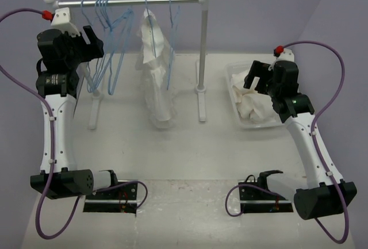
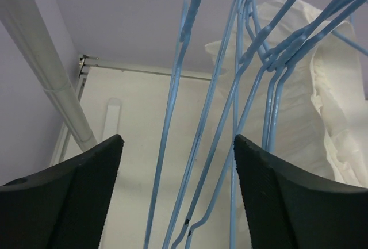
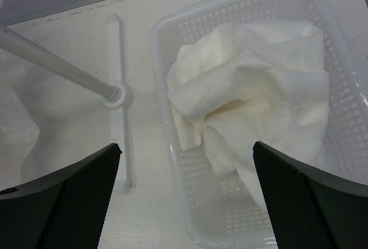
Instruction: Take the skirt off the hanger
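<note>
While left gripper [image 2: 177, 141] hangs with jaws spread around the empty blue hangers [image 2: 172, 105], main risk is a snag: several wires run between its fingers, so a sideways or careless pull-back could hook one and drag hangers along the rail [image 1: 132, 0] or off it, maybe rock the rack. hangers look bunched and crossed, so one moving likely takes the rest, and they'd swing into the other garment [image 1: 156, 82] hanging just beside them. right gripper [image 3: 185, 145] also wide open, nothing in it, above the basket [image 3: 218, 19]; dipping lower could catch cloth and lift it out. basket holds the skirt [image 3: 253, 82], heaped, filling most of it, nothing else visible inside. skirt looks off its hanger, task about done I'd say
</note>
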